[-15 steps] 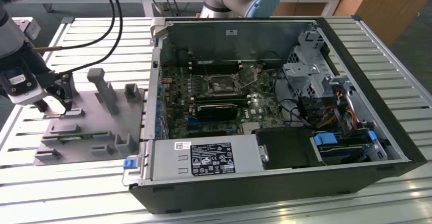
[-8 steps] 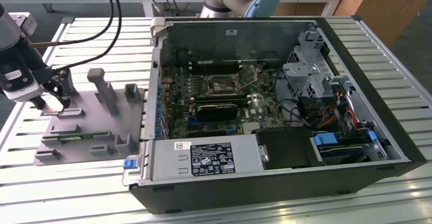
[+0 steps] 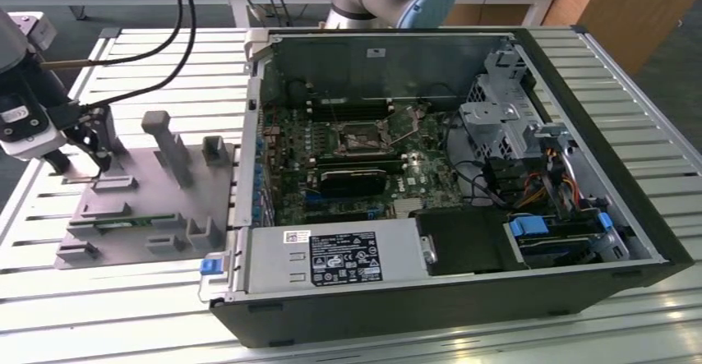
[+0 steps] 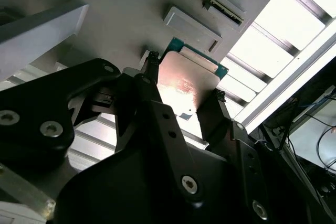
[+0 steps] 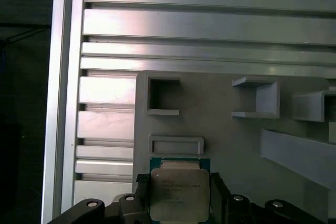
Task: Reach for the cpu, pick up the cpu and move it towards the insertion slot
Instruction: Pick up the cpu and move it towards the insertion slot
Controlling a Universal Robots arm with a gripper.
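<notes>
The cpu (image 5: 178, 193) is a small square chip with a silvery top and a green rim. It sits between the two black fingers of my gripper (image 5: 179, 186), which is shut on its opposite edges. The second wrist view shows the cpu (image 4: 185, 83) clamped in the gripper (image 4: 184, 86) just over the grey plastic fixture (image 4: 105, 3). In the exterior view my gripper (image 3: 79, 163) hangs over the far corner of the fixture (image 3: 143, 208), at that view's left. The insertion slot (image 3: 360, 138), a metal-framed socket on the green board, lies inside the open computer case, well away to the exterior view's right.
The fixture carries upright grey posts (image 3: 164, 138) and a green memory stick (image 3: 127, 224). The open case (image 3: 439, 183) has tall walls, a drive cage (image 3: 499, 126) and cables. Black cables (image 3: 164, 52) hang near my arm. Slatted aluminium table (image 3: 131, 298) lies all around.
</notes>
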